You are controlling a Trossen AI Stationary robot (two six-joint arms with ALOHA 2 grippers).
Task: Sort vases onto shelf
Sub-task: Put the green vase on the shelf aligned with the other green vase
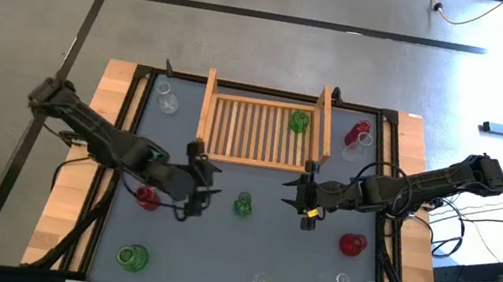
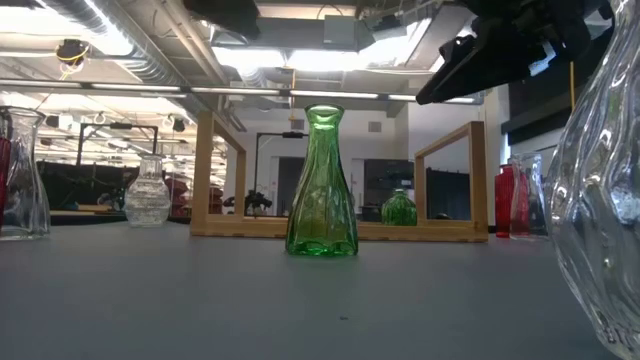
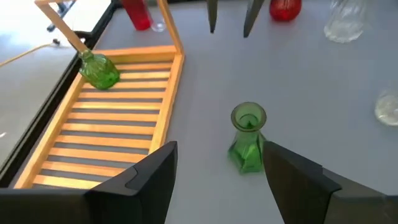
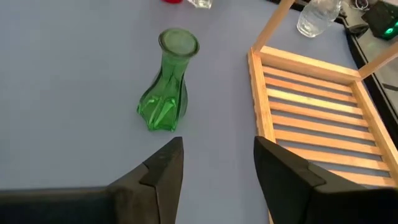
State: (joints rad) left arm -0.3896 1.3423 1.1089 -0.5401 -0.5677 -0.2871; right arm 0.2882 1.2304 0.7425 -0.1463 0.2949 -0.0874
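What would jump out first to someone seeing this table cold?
A tall green vase stands upright alone mid-table, just in front of the wooden shelf, with the left gripper and right gripper open on either side of it, neither touching. Only one rounder green vase sits on the shelf, at its far right corner. Red, green and clear vases lie scattered around the table's edges.

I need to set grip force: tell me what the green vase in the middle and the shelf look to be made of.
Green vase: looks like clear-tinted glass, glossy; the room shows through it and its ribs catch highlights.
Shelf: looks like light unfinished wood, matte; pale boards with a slatted base and a hint of grain. A thin clear coat can't be ruled out.
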